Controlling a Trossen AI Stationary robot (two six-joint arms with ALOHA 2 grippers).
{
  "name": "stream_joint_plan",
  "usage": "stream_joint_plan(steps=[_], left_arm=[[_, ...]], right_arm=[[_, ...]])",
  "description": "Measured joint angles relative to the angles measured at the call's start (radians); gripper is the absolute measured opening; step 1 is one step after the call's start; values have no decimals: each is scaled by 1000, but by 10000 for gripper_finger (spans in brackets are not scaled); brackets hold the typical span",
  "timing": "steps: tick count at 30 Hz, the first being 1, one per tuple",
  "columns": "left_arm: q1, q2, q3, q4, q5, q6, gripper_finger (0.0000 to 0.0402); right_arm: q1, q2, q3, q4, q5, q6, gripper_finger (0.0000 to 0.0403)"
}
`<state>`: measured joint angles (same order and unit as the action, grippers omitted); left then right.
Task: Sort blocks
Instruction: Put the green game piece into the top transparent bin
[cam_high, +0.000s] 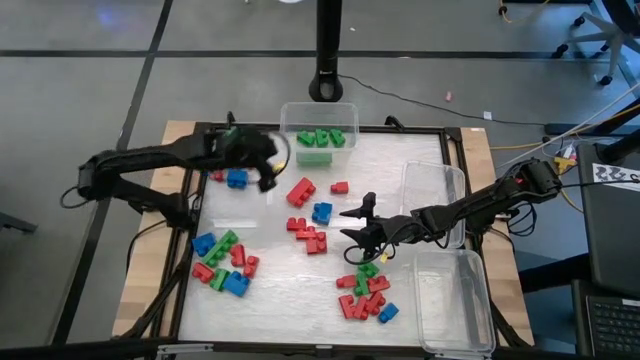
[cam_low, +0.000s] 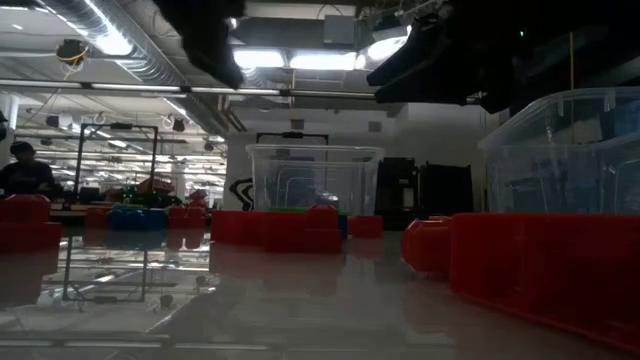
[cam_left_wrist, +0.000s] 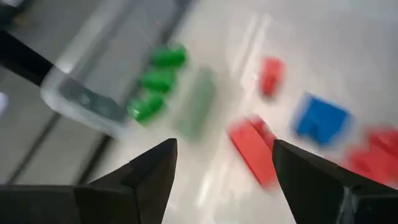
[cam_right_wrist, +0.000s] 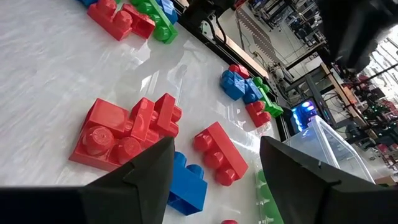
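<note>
Red, green and blue blocks lie scattered on the white table: a red block (cam_high: 300, 190), a blue block (cam_high: 322, 212), a red cluster (cam_high: 310, 238), a mixed pile (cam_high: 222, 262) on the left and another pile (cam_high: 365, 290) on the right. Several green blocks (cam_high: 322, 138) sit inside the far tub (cam_high: 345, 110). My left gripper (cam_high: 270, 165) hovers open and empty just left of that tub; its wrist view (cam_left_wrist: 224, 168) shows the green blocks (cam_left_wrist: 158, 81) ahead. My right gripper (cam_high: 357, 224) is open and empty beside the red cluster (cam_right_wrist: 124, 130), a blue block (cam_right_wrist: 186, 183) between its fingers' line of sight.
Two clear tubs stand along the table's right side, one (cam_high: 437, 185) farther and one (cam_high: 455, 300) nearer. A blue block and a red block (cam_high: 232, 178) lie under the left arm. A camera post (cam_high: 328, 60) rises behind the far tub. The raised table frame (cam_high: 185, 230) borders the surface.
</note>
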<state>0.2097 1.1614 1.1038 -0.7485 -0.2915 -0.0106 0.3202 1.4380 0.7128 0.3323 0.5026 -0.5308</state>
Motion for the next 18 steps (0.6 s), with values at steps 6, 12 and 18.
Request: stream_joint_plan(steps=[6, 12, 18], left_arm=[[-175, -55, 0, -279, -3, -305, 251], [-319, -36, 0, -479, -8, -597, 251], [-434, 23, 0, -555, -18, -771, 251]], right_arm=[[0, 0, 0, 1, 0, 1, 234], [0, 0, 0, 2, 0, 2, 234], [0, 0, 0, 3, -1, 5, 234]])
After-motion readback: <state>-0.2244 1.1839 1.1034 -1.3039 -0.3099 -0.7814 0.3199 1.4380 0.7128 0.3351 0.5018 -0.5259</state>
